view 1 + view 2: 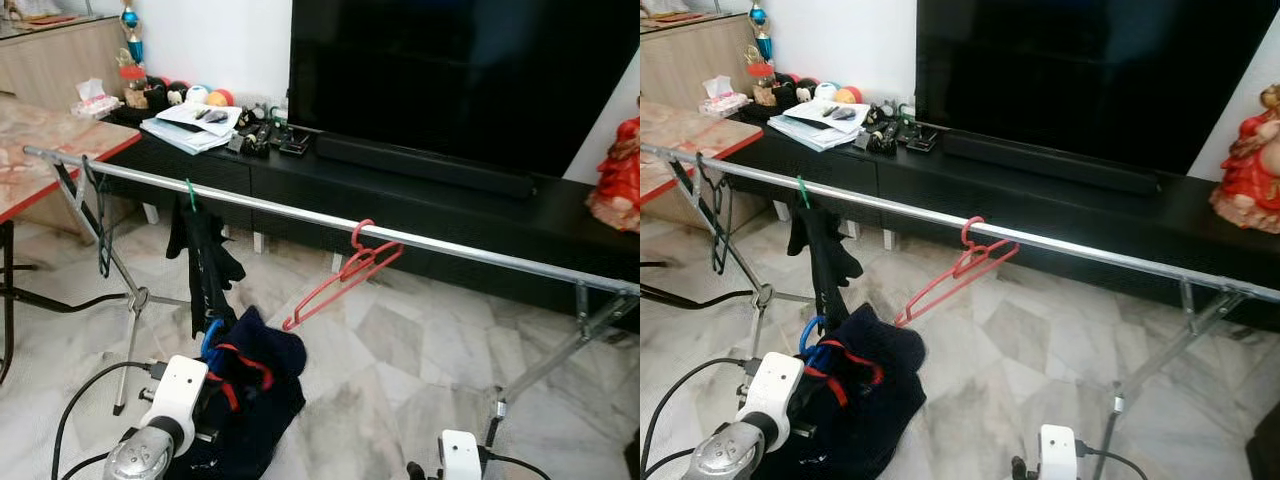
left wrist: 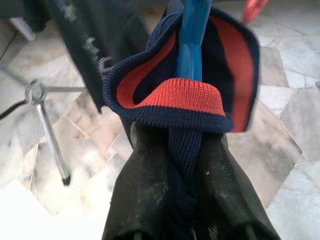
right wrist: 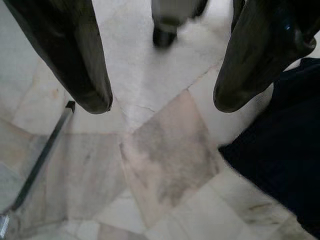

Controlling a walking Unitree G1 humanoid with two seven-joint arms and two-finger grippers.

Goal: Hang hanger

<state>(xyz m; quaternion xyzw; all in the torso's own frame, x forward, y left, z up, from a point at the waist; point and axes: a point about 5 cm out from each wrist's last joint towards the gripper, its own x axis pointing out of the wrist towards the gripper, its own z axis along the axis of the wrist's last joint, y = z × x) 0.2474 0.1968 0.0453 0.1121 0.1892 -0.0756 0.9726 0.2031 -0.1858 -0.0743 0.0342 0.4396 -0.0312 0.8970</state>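
Note:
A silver rail [image 1: 300, 212] of a drying rack crosses in front of me. A red hanger [image 1: 345, 270] hangs tilted on it near the middle. Further left, a black garment [image 1: 205, 250] hangs from a green hook, and a dark hanger [image 1: 100, 230] sits near the rail's left end. Below the rail, my left gripper [image 2: 182, 145] is shut on a blue hanger [image 2: 190, 45] that carries a navy sweater [image 1: 255, 370] with red trim. My right gripper [image 3: 162, 100] is open over the marble floor, low at my right, with nothing between its fingers.
A black TV cabinet [image 1: 420, 200] with a large TV [image 1: 450, 70] stands behind the rack. A marble-topped table [image 1: 40, 150] is at the left. The rack's legs [image 1: 130, 320] and black cables [image 1: 70, 410] cross the floor. A red figurine [image 1: 615, 180] is at the right.

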